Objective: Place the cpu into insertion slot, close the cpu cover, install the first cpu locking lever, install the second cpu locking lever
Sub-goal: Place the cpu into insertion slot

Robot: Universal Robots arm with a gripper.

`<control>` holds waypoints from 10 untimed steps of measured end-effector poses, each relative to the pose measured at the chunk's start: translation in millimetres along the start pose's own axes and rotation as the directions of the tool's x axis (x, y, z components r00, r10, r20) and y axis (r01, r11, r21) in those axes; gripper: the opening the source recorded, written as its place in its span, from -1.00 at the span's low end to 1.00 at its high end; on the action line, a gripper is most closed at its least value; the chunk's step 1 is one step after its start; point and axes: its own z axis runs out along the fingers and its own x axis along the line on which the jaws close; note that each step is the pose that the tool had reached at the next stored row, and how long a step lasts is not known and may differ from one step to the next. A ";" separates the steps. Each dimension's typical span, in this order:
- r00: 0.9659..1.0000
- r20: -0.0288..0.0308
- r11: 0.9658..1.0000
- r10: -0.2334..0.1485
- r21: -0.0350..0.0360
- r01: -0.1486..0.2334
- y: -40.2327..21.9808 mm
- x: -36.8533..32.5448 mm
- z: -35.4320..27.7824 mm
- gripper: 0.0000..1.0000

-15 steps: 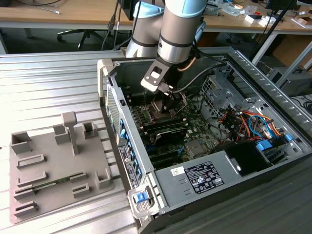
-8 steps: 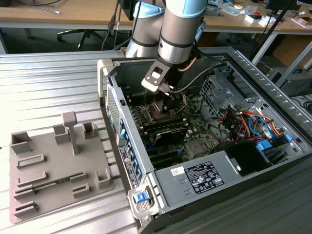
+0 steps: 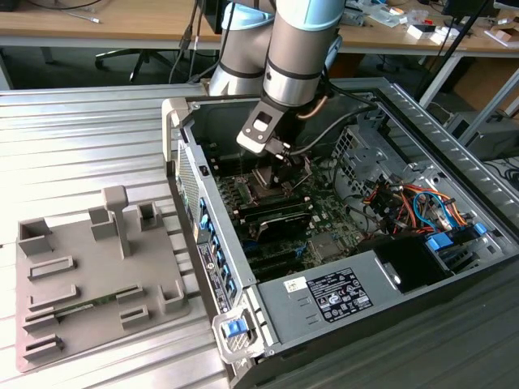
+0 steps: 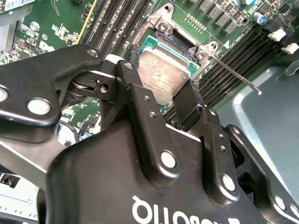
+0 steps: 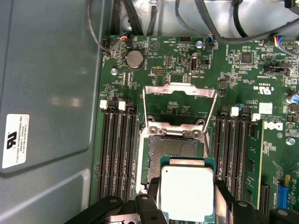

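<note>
Both sides of the small, flat, grey-topped square cpu (image 5: 187, 189) are pinched by our black metal gripper (image 5: 187, 203), hovering just above the open insertion slot (image 5: 174, 148) — we fear a tilted or offset descent would damage that slot.

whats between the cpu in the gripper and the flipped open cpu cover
In the first wrist view, the bare socket, with its contact field uncovered, lies between the cpu and the open cpu cover.
</note>
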 end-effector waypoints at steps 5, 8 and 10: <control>1.000 -0.001 1.000 -0.018 0.000 0.018 0.2 -0.1 0.1 0.08; 1.000 -0.001 1.000 -0.018 0.000 0.018 0.3 -0.1 0.3 0.08; 1.000 -0.001 1.000 -0.018 0.000 0.018 0.4 0.0 0.8 0.08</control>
